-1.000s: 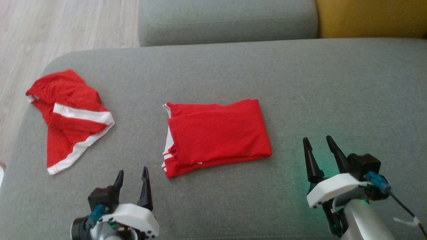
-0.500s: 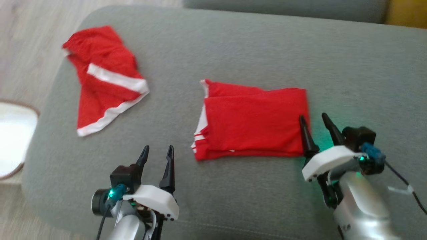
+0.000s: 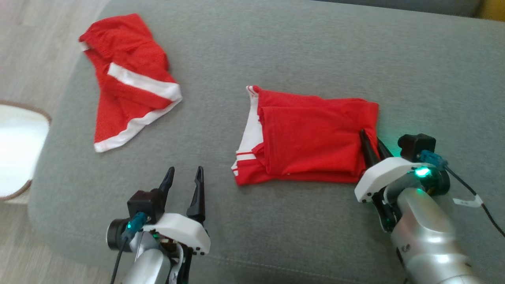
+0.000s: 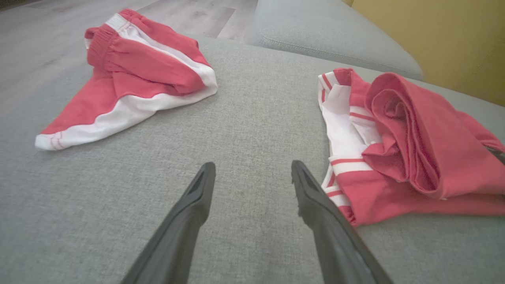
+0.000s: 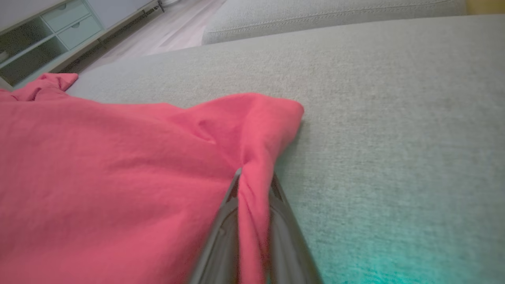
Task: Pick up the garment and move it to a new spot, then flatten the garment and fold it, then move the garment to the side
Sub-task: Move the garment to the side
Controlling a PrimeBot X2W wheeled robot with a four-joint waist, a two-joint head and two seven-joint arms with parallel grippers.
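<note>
A folded red garment [image 3: 311, 138] with white stripes lies in the middle of the grey sofa seat [image 3: 276, 51]. My right gripper [image 3: 371, 139] is shut on its right edge, and the cloth bunches up between the fingers [image 5: 254, 185]. The wrist view shows that edge [image 5: 272, 118] puckered and lifted a little. My left gripper [image 3: 183, 175] stands open over bare cushion, left of the garment's striped end [image 4: 347, 157], with nothing between its fingers [image 4: 252, 173].
A second red garment [image 3: 126, 79] with white bands lies crumpled at the seat's far left, also in the left wrist view [image 4: 134, 75]. A pale round object [image 3: 15, 150] sits off the left edge over wood floor. A yellow cushion [image 4: 434, 35] stands behind.
My right gripper moved forward onto the folded garment's right edge and shut on it, wrinkling the cloth. The head camera swung down and left. The left gripper stayed open.
</note>
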